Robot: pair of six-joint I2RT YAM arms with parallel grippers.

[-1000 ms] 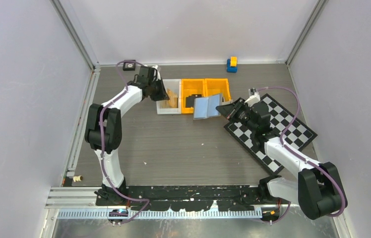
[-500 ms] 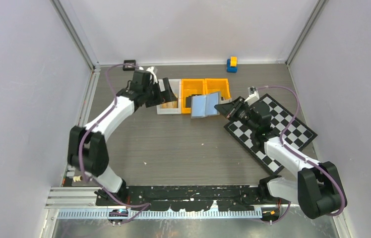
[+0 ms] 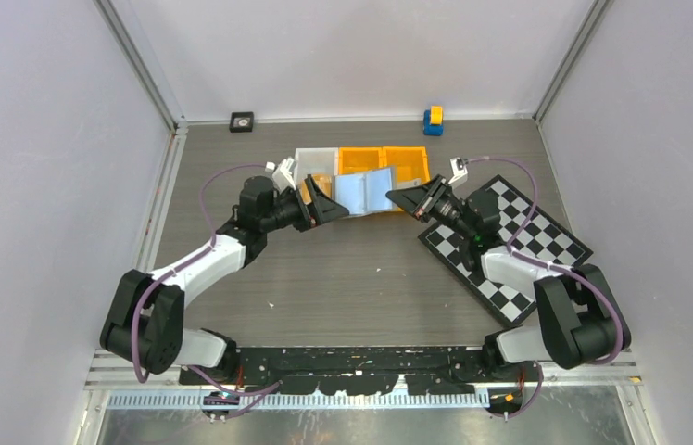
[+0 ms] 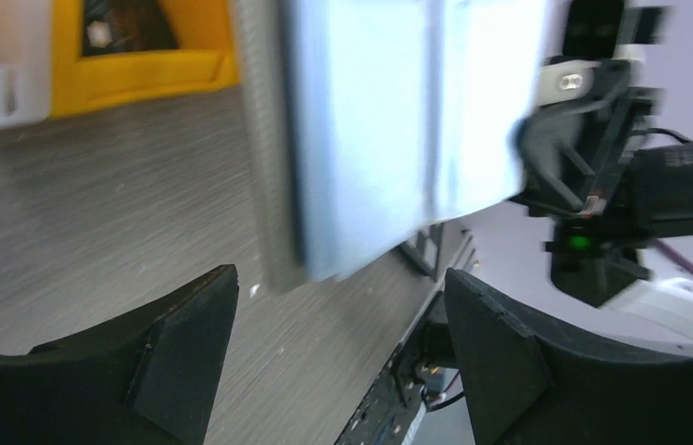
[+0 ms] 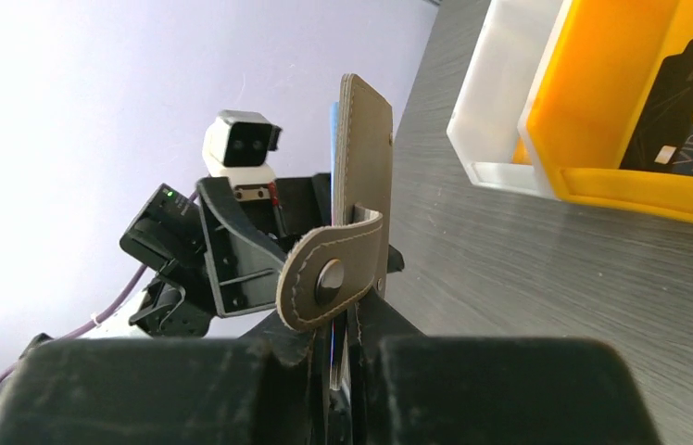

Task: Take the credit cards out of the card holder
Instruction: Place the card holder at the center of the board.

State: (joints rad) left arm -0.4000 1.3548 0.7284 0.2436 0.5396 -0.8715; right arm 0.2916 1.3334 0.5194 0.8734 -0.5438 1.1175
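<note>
Your right claw (image 5: 343, 345) is clamped on the card holder (image 3: 361, 193) at its 3 o'clock edge, with the orange bins (image 3: 409, 165) at its 12. Your left claw (image 3: 328, 209) sits at its 9, jaws spread wide, gripping nothing. A black credit card (image 5: 672, 102) lies in one orange bin.

The left arm (image 3: 196, 264) folds low at the elbow and reaches forward and right, its wrist level. The left gripper (image 3: 324, 206) points right with its jaws spread wide; both black fingers (image 4: 171, 348) frame the wrist view and touch nothing. The right arm (image 3: 519, 269) stretches forward and left from its base. The right gripper (image 3: 405, 199) points left, facing the other, jaws clamped on one edge of the wallet (image 3: 361, 192).
</note>
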